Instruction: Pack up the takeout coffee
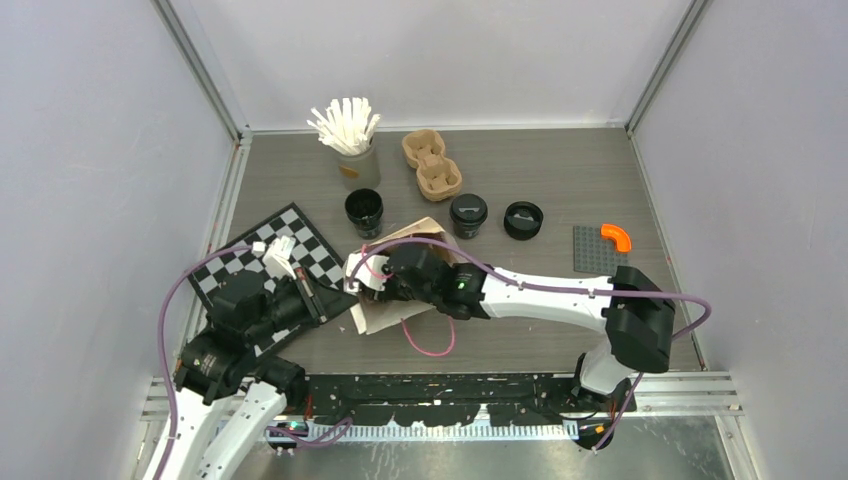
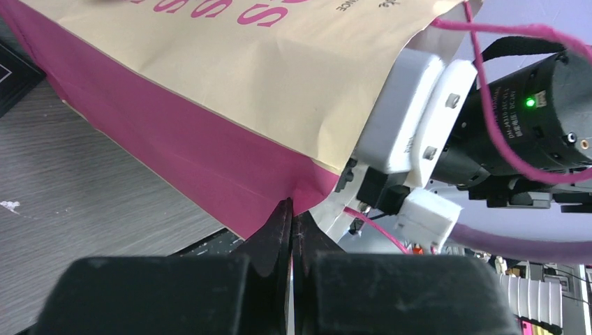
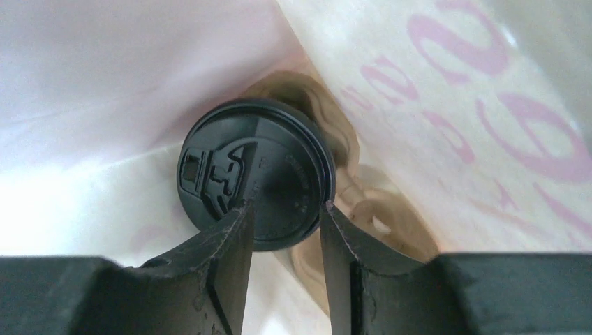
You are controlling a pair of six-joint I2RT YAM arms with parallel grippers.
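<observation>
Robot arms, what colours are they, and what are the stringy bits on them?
The left arm and right arm have white tubes and chunky black joints. A purple cable loops along each. The right arm shows a tiny green light. The left tool and right tool each end in two black pointed fingers.

The paper bag (image 2: 244, 84) bears large pink letters, cropped by the frame's top edge — roughly S, S, S — and to their right small dark capitals ending "NCE". White print on the motor housing (image 2: 537, 118) right of the bag and embossing on the lid (image 3: 272, 174) inside it are illegible.
</observation>
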